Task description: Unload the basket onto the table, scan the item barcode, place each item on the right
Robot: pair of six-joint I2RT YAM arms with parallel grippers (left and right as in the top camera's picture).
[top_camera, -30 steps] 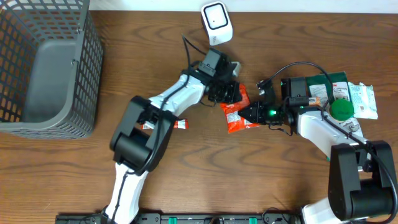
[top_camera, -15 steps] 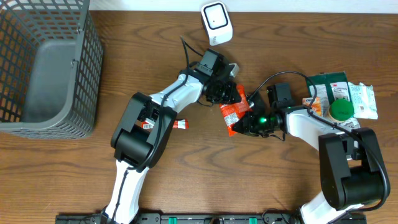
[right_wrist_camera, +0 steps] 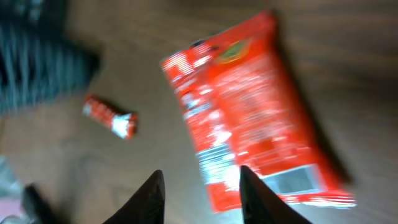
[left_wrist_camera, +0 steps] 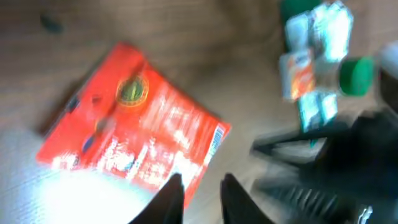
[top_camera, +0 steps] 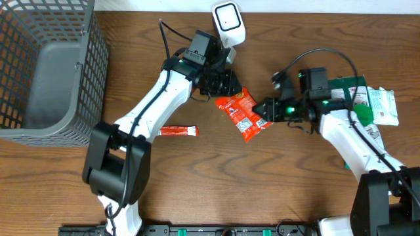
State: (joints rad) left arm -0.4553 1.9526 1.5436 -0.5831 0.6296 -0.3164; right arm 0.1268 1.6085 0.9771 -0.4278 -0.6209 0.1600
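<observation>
The packet (top_camera: 243,117) is lying flat on the table (top_camera: 295,183) in the middle of the overhead frame, slanting from upper left to lower right. The left gripper (top_camera: 222,86) is hovering just beside its upper left end. The right gripper (top_camera: 264,110) is sitting at its right edge. From above I cannot tell whether either is touching it.

In the left wrist view the fingertips (left_wrist_camera: 171,196) are standing a little apart at the bottom of the frame with only table between them, so this gripper is parted and carrying nothing. The packet is filling the left half beyond them. In the right wrist view the fingers (right_wrist_camera: 152,193) are standing wider apart, also empty, with the packet running from the gap toward the top of the frame. Both wrist views are blurring too much to make out a barcode.

The scanner (top_camera: 228,23) is standing at top centre, just above the left gripper. A stick (top_camera: 177,131) is lying left of the packet, apart from it. A basket (top_camera: 92,78) is filling the upper left corner. A pile (top_camera: 380,105) of packs with a green lid (top_camera: 359,115) is lying at the right edge.
</observation>
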